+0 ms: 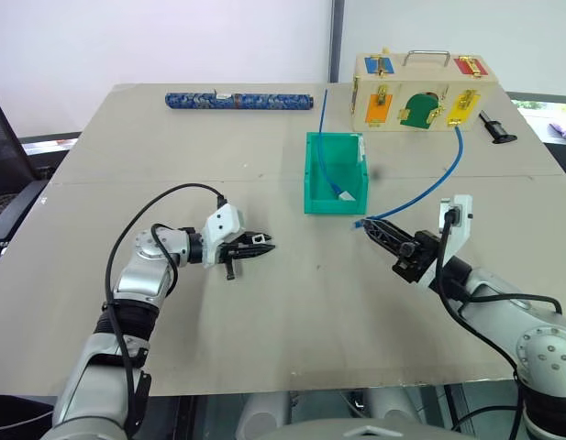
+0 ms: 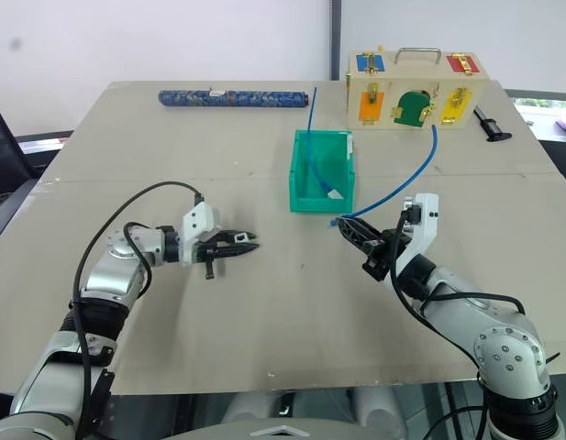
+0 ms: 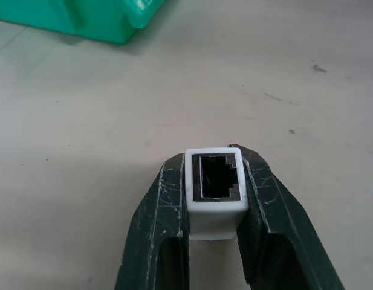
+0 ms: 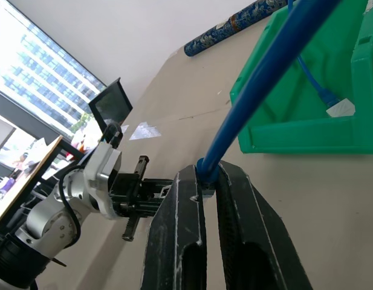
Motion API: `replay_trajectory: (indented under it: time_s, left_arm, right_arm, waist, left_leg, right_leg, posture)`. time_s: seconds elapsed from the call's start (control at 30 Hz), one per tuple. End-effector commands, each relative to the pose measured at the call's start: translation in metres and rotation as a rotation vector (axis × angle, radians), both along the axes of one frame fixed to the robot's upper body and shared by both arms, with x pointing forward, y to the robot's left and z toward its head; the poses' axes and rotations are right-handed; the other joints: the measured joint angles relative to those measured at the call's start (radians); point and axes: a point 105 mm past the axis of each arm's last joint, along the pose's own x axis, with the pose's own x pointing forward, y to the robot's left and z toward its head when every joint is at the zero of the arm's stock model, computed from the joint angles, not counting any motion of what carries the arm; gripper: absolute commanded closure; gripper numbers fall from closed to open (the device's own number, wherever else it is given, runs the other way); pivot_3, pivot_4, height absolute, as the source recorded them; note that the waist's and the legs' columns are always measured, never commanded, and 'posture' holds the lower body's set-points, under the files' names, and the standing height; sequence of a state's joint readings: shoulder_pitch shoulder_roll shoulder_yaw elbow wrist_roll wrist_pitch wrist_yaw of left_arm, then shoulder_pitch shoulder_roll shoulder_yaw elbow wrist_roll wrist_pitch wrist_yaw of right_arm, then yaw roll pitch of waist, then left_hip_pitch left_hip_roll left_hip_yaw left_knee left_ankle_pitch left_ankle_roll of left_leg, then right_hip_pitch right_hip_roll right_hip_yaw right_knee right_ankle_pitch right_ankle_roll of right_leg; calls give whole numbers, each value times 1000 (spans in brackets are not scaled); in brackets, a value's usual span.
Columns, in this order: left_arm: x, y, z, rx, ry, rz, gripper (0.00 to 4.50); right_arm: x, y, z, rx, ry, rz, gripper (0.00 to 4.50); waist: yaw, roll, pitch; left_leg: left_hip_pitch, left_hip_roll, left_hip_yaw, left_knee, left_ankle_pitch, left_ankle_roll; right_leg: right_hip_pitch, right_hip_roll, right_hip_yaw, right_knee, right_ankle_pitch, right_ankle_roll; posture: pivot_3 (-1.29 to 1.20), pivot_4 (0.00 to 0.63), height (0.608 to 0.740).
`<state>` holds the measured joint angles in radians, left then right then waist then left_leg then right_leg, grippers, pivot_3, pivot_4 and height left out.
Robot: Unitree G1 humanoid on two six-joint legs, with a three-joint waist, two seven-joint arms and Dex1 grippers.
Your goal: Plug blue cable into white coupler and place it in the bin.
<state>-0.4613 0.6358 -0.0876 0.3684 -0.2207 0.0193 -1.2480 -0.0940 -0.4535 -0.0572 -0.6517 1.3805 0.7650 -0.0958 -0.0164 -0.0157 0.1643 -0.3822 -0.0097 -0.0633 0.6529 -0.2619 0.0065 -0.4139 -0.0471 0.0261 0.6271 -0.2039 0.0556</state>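
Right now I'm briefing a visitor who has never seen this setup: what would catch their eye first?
Probably the bright green bin at the table's middle, with a second blue cord and its white end piece lying inside. Next, the two end effectors facing each other in front of it: the left end effector shut on the white coupler, the right end effector shut on the blue cable.

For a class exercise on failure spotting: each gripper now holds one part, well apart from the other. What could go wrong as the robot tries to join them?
1. The left gripper pinches the white coupler only by its sides, so a push from the plug might slide it back.
2. The right gripper holds the blue cable near its tip; the trailing length may drag and tilt the plug.
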Motion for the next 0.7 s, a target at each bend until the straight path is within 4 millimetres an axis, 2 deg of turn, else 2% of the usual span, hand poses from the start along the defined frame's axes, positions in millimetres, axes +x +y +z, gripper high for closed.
replay_trajectory:
  time_s: [0.03,0.2,0.37,0.47,0.7]
  left_arm:
    - [-9,-29,26,-73,-27,-92,4075]
    - [-21,-75,29,-58,-22,-221,4075]
    - [-16,-116,11,43,-36,-298,4075]
    - [-9,-124,4,77,-56,-305,4075]
    - [2,-124,-17,148,-52,-322,4075]
  right_arm:
    - [-2,-1,15,-63,-114,16,4500]
    - [3,-2,12,-291,-239,80,4500]
    - [10,-4,0,-523,-336,203,4500]
    - [15,-6,-8,-639,-384,271,4500]
    - [24,4,-15,-709,-439,413,4500]
  waist:
    - [2,0,0]
    - [2,0,0]
    - [3,0,0]
    - [-2,0,0]
    - [3,0,0]
  left_leg:
    - [0,0,0,0,0,0]
    - [0,-2,0,1,0,0]
    - [0,-2,-1,1,0,0]
    - [0,-3,0,2,0,0]
    - [0,-3,-1,2,0,0]
  right_leg:
    - [0,0,0,0,0,0]
    - [0,0,0,0,0,0]
    - [1,0,0,0,0,0]
    - [1,0,0,0,0,0]
    - [0,0,0,0,0,0]
  posture:
    - [0,150,740]
    - [0,150,740]
    - [0,150,740]
    - [0,150,740]
    - [0,150,740]
